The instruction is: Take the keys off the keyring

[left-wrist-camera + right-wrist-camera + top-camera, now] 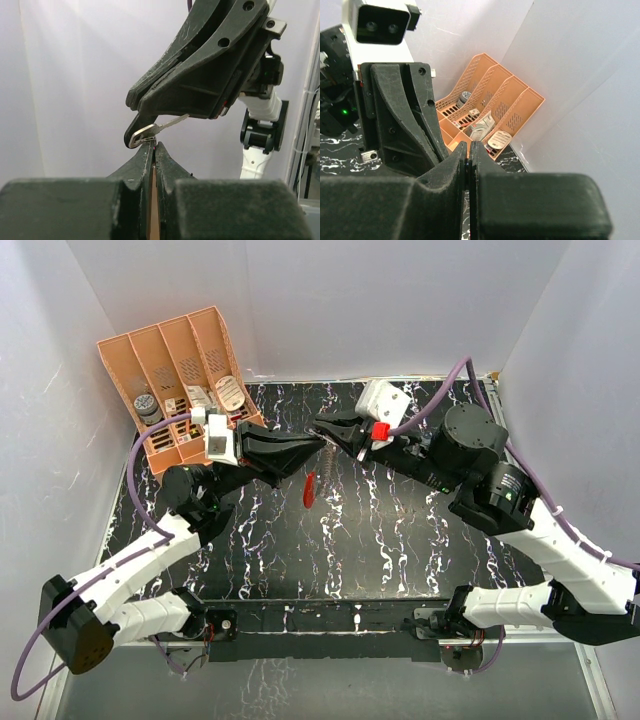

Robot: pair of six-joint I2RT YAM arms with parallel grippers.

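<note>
Both grippers meet tip to tip above the middle of the black marbled table (400,550). My left gripper (154,146) is shut on the thin metal ring of the keyring, whose red oval tag (309,490) hangs below the fingertips. My right gripper (468,150) is shut on a small silver key (159,129), which sticks out sideways from its jaws right above the left fingertips. The key's head touches the ring wire. In the top view the left gripper (320,445) and right gripper (319,430) almost touch.
A peach organiser (168,370) with several small items in its slots stands at the back left, close behind the left wrist. White walls enclose the table on three sides. Purple cables loop off both arms.
</note>
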